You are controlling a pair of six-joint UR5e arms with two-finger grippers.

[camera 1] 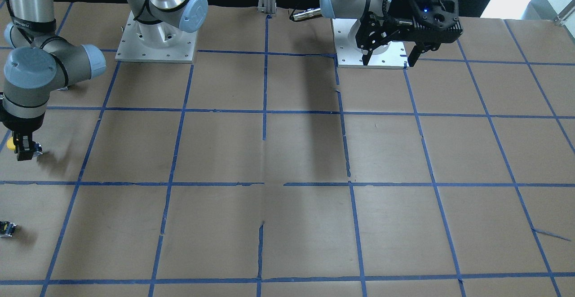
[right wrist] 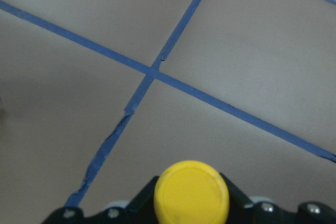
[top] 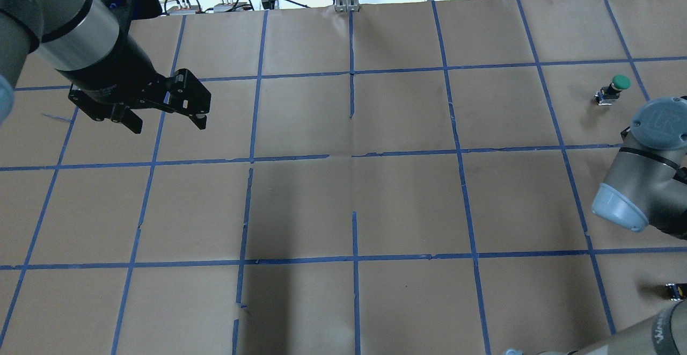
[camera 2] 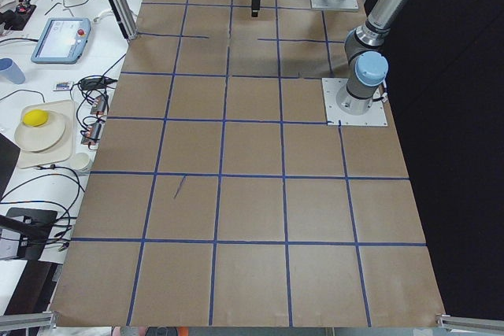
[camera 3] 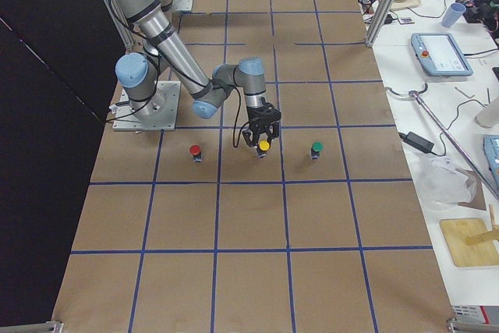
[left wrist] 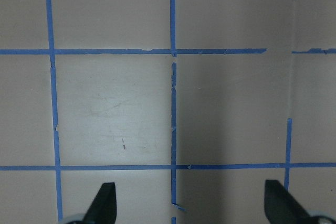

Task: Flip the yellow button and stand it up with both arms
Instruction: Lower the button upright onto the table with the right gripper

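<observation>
Yellow button (camera 1: 11, 145) sits at the far left edge of the front-facing view, clamped in the right pincer (camera 1: 24, 149). The fingers are closed on its dark body and the cap points up. In the right wrist view the cap fills the bottom centre of the frame, facing the lens. The right-side view shows the pincer pointing down, low over the worktop (camera 1: 305, 153). I cannot tell whether the button touches the paper or hangs just above it. The left pincer (top: 167, 125) hovers in the upper left of the overhead view, spread wide and holding nothing, well apart from the button.

The main risk, as I judge it, is the grip itself. The part is tiny against the fingers, so it could twist or slip out if the wrist turns quickly. A handover adds a second risk: the left pincer must cross nearly the whole worktop and close on the little that is exposed, and a slight misalignment could pinch the cap or knock the button loose. A red-capped button (camera 3: 195, 150) and a green-capped button (camera 3: 316, 147) stand on either side, near enough for a careless sweep to topple them.
</observation>
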